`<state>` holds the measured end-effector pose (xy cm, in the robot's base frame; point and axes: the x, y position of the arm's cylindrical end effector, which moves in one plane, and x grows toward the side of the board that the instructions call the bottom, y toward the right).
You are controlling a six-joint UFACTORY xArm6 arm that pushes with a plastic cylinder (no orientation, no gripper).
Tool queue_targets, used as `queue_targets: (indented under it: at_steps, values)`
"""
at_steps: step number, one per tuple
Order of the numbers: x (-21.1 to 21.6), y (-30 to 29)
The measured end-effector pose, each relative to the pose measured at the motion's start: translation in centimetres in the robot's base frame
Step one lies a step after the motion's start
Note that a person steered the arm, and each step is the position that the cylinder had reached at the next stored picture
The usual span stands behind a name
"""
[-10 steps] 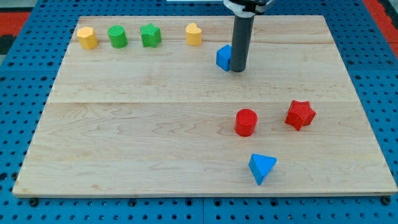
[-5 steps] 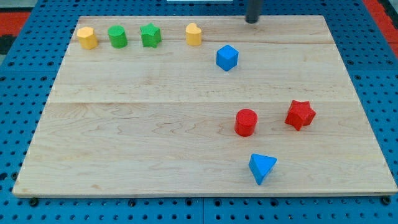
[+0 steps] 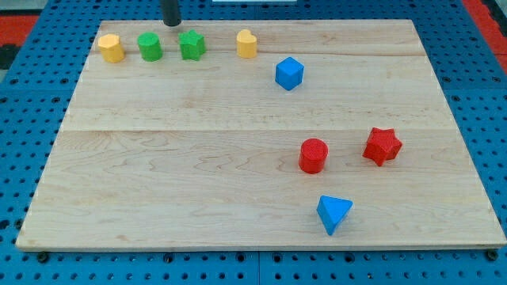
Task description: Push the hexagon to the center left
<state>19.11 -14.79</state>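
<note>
The yellow hexagon (image 3: 111, 47) sits at the board's top left corner. Right of it in a row stand a green cylinder (image 3: 150, 46), a green star (image 3: 192, 44) and a yellow heart-like block (image 3: 247, 43). My tip (image 3: 171, 24) is at the view's top edge, just above the gap between the green cylinder and the green star. It touches no block and is right of the hexagon. Only the rod's lowest part shows.
A blue cube (image 3: 290, 73) lies right of the row. A red cylinder (image 3: 314, 155) and a red star (image 3: 383, 146) sit at the centre right. A blue triangle (image 3: 333, 213) lies near the bottom edge. The wooden board (image 3: 198, 158) rests on a blue pegboard.
My tip left the blue cube's right side, went up to the top edge, then moved left along it to above the green blocks. The blocks have not moved.
</note>
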Motion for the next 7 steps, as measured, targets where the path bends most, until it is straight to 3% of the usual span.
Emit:
queue_targets:
  at_steps: [1, 3, 5, 6, 7]
  values:
    - [0.0, -1.2]
    - [1.1, -9.4]
    - [11.9, -11.1]
    - [14.2, -9.5]
    - [12.3, -9.4]
